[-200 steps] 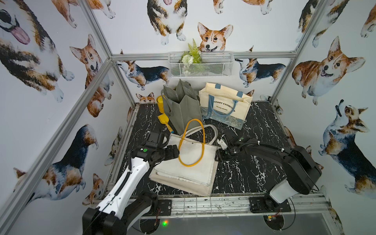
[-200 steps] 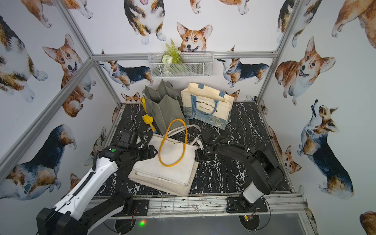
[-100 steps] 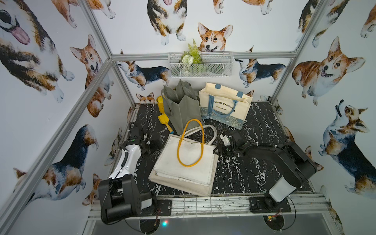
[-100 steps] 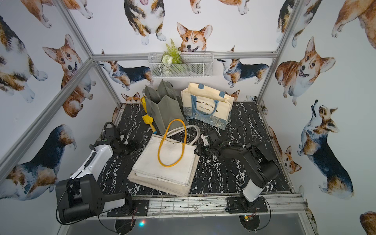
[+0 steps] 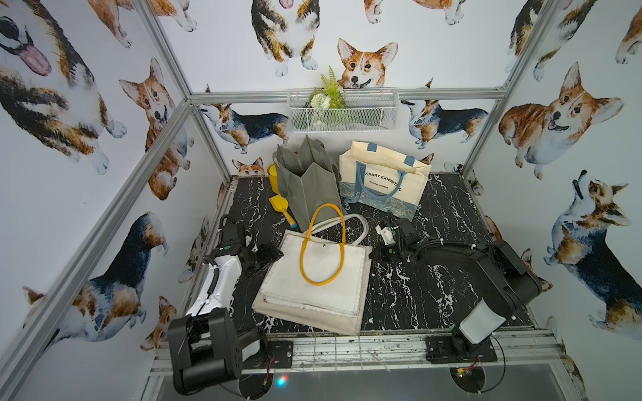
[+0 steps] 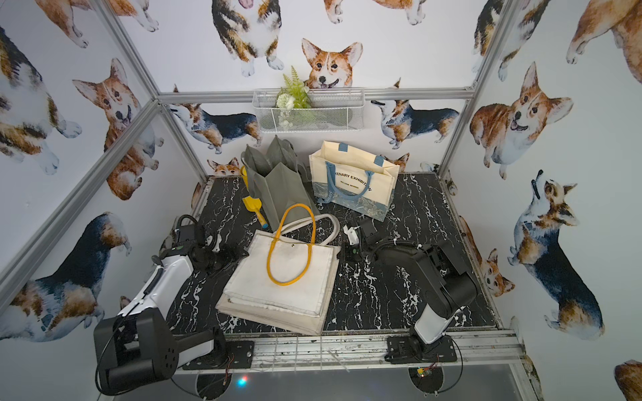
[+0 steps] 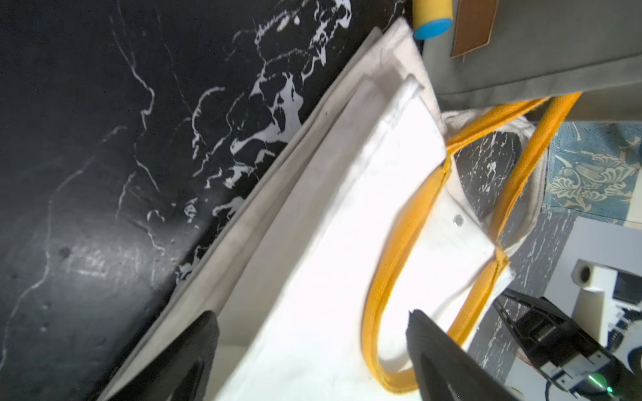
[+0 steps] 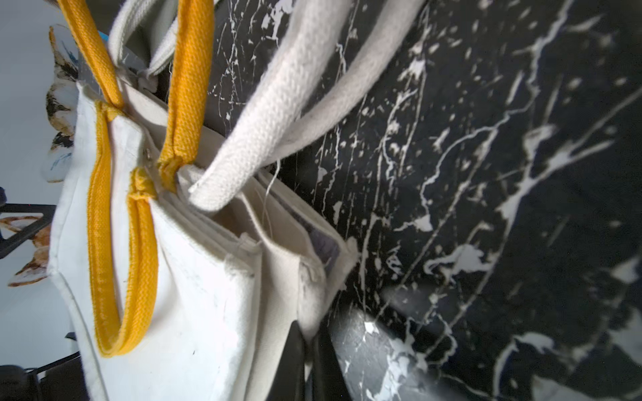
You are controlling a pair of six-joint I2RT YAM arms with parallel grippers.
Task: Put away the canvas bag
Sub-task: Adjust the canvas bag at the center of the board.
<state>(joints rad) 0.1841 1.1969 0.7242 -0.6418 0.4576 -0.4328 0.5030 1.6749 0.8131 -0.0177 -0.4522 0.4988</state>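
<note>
Canvas bag point(image 5: 312, 298) (the white one with the yellow handle point(image 5: 321, 283)) has a claw on either side of it. The right claw point(image 8: 307, 333) is squeezed fully closed. In its wrist view the corner cloth of the cream bag point(image 8: 305, 277) underneath runs right down between the fingers, so it looks pinched there. In a top view that claw sits at the stack's back right corner, low over the worktop point(image 5: 417, 284).

The left claw point(image 7: 311, 314) is spread wide with nothing in it, aimed across the stack's left edge (can't tell if a finger touches cloth).

The canvas bag itself lies flat mid-worktop, on top of the bigger cream bag, whose edges stick out along the near side. One yellow loop is flopped over the bag's own face and the other arches toward the back. The cream bag's white handles point(image 5: 361, 225) curl out just behind.

Further back stand a grey bag point(image 5: 312, 187) and a printed tote point(image 5: 382, 180), with a yellow scoop point(image 5: 279, 205) left of the grey one. A wire basket point(image 5: 347, 118) with a plant point(image 5: 330, 93) hangs on the back wall.
</note>
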